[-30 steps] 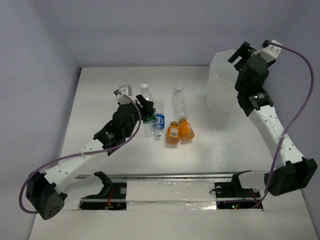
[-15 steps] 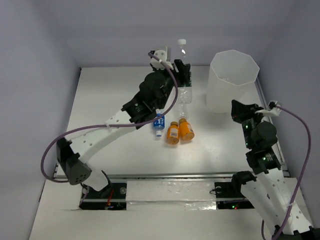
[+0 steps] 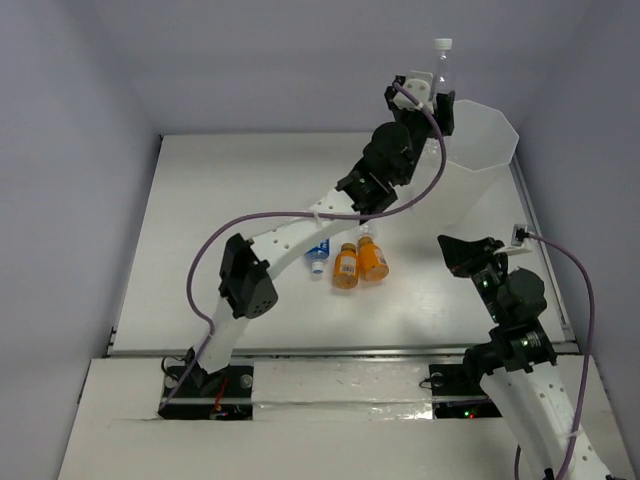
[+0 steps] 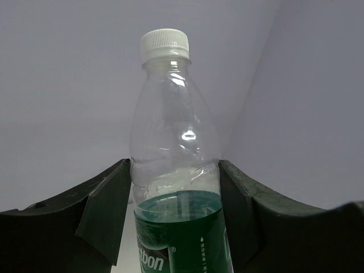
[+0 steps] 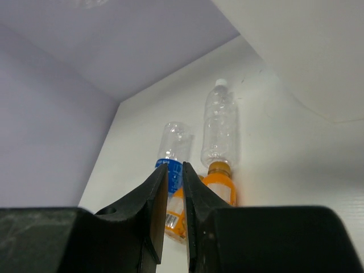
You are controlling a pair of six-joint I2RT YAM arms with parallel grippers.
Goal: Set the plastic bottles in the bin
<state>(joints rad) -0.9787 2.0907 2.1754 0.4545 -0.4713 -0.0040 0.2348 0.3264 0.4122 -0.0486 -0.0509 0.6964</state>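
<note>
The left arm has swung across from mid-counter to the bin point(image 3: 492, 142), and the left gripper point(image 3: 432, 100) clamps the upright green-labelled bottle point(image 4: 173, 148) at the bin's left rim. The right gripper point(image 5: 174, 166) has pulled back, its jaws nearly together on nothing. The orange bottles point(image 3: 358, 263) and the blue-labelled bottle point(image 3: 317, 254) lie on the counter point(image 3: 200, 220).

1. White links dotted with small dark marks, black joint housings on left arm point(image 3: 290, 235) and right arm point(image 3: 535, 415).
2. Purple cable point(image 3: 197, 268) looped along each.
3. Matte black, wedge-shaped fingers on left gripper point(image 4: 173, 165) and right gripper point(image 5: 173, 166).
</note>
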